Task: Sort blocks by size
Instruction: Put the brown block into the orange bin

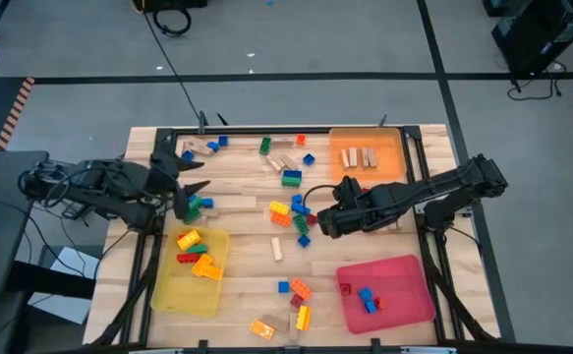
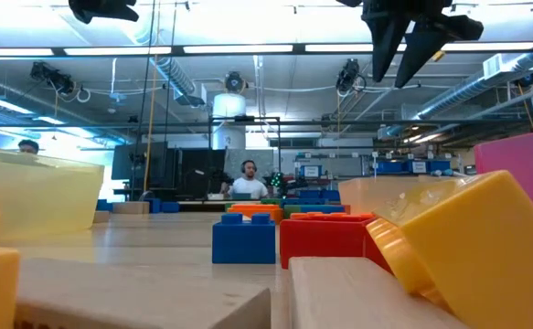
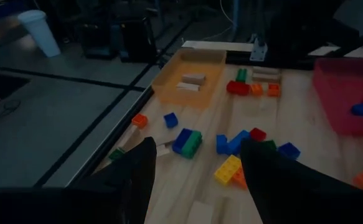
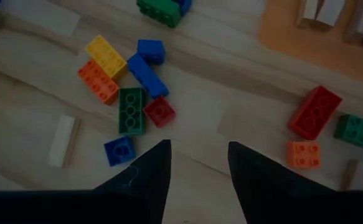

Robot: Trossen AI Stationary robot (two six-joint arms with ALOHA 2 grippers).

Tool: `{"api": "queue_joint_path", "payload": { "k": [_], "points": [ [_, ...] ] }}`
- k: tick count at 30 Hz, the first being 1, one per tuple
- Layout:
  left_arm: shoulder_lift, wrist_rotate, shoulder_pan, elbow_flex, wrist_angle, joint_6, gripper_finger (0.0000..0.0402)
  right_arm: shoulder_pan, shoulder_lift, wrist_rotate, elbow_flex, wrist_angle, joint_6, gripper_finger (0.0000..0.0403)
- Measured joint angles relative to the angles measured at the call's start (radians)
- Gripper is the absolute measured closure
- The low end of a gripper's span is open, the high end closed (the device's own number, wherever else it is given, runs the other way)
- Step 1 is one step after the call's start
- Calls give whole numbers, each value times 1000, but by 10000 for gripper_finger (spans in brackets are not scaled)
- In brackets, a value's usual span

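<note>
Right gripper (image 1: 317, 222) open, empty, hovering just beside the mixed blocks (image 4: 131, 87); left gripper (image 1: 190, 187) open, moving.

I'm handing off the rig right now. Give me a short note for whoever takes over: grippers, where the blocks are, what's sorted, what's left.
Left gripper: open, empty, above the table near the green block.
Right gripper: open, empty, over the mid-table cluster.
Done: wooden pieces in the orange tray; yellow, orange and red blocks in the yellow tray; blue and red blocks in the red tray.
Left: loose blocks along the far edge, the middle, and the near edge.
</note>
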Motion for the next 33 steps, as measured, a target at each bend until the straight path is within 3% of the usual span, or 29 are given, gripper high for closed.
{"api": "queue_joint_path", "payload": {
  "k": [8,12,19,25,33],
  "points": [
    [106,14,3,0,-31,-118,163,-1,0,31,0,7,2,229],
    [180,123,72,0,-85,-192,163,-2,0,42,0,6,-17,229],
    [279,282,328,0,-106,-211,163,-14,0,80,0,6,-153,228],
    [364,571,607,0,-105,-167,163,-62,0,79,0,3,-307,230],
    [509,660,848,1,-105,-92,169,-125,1,67,0,15,-449,230]
  ]
}}
